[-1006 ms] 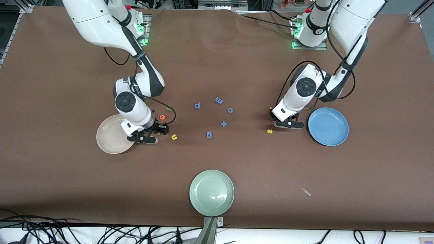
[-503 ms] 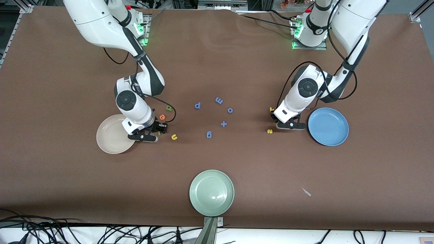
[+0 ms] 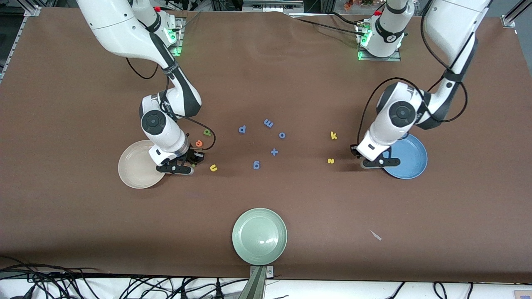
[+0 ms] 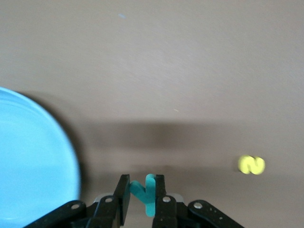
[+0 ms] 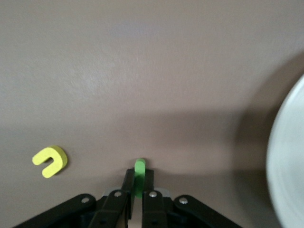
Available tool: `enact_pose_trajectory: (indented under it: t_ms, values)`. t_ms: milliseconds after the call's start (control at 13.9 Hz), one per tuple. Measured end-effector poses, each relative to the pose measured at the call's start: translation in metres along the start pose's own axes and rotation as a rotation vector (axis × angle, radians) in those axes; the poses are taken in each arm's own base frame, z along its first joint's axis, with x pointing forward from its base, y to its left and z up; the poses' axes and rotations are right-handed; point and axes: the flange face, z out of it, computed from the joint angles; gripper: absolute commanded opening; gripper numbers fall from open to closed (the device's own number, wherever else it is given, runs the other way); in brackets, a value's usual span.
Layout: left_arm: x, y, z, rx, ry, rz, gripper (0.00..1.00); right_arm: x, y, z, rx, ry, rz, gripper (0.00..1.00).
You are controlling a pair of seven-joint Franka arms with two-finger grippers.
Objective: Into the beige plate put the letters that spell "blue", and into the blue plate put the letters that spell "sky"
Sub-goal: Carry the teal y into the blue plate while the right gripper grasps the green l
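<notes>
Blue plate (image 3: 409, 160): it lies just beside the left gripper (image 3: 376, 162), at the jaws' side toward the left arm's end of the table; in the left wrist view its rim (image 4: 71, 156) is close beside the jaws.
Beige plate (image 3: 135, 166): it lies just beside the right gripper (image 3: 178, 169), toward the right arm's end; the plate edge (image 5: 285, 156) shows at one side of the right wrist view.
Left gripper: clenched on the teal y (image 4: 145, 192), which stands upright between the jaws and is not yet over the plate.
Right gripper: clamped on the green l (image 5: 138, 175), long axis running out ahead of the jaws, low at the table, beside the plate and not over it.
Coming move, my judgement: each arm needs a short sideways carry to its own near plate.
Letters waiting: yellow u (image 3: 213, 167) and orange e (image 3: 199, 143) are near the right jaws; yellow s (image 3: 331, 160) and yellow k (image 3: 333, 135) are near the left jaws.
</notes>
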Motion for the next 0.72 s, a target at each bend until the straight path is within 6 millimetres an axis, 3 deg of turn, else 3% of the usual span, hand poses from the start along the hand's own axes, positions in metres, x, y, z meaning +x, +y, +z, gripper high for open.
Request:
enact_pose_trajectory:
  t_ms: [144, 287, 431, 503, 646, 718]
  values:
    - [0.014, -0.036, -0.006, 0.004, 0.003, 0.011, 0.14, 0.023, 0.019, -0.026, -0.036, -0.039, -0.057, 0.0]
    - [0.023, -0.079, -0.005, 0.005, 0.002, 0.016, 0.15, 0.049, 0.053, -0.06, -0.073, -0.072, -0.115, 0.0]
    - [0.026, -0.112, -0.002, 0.008, -0.007, 0.031, 0.15, 0.057, 0.088, -0.075, -0.097, -0.099, -0.151, 0.01]
    - [0.026, -0.124, -0.001, 0.009, -0.015, 0.04, 0.15, 0.056, 0.102, -0.073, -0.106, -0.113, -0.157, 0.1]
    - [0.022, -0.142, 0.005, 0.009, -0.032, 0.046, 0.23, 0.043, 0.123, -0.057, -0.117, -0.137, -0.157, 0.47]
    - [0.02, -0.145, 0.008, 0.009, -0.04, 0.045, 0.35, 0.035, 0.127, -0.049, -0.117, -0.134, -0.156, 0.56]
